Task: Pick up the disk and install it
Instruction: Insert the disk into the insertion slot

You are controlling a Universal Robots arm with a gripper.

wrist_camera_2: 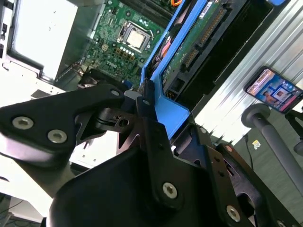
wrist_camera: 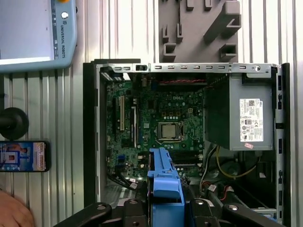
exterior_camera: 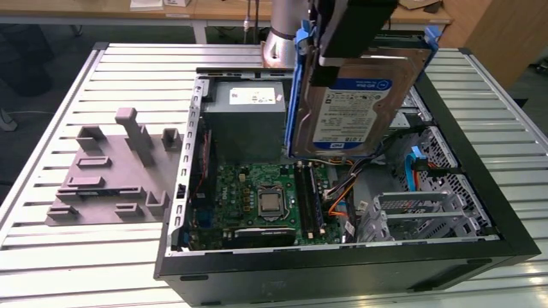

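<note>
Above open black computer case: silver hard disk with blue plastic carrier frame, hanging upright, clamped in black gripper. Risk: tilted frame snagging orange cables underneath, twisting loose from grip.

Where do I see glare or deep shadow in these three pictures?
Second wrist view: the power supply box is washed out almost white. First wrist view: the pendant screen glows pale. Exterior view: even light, a soft sheen on the disk.

Silver disk in blue frame, upright, label outward, seemingly hanging clear above the case
</note>
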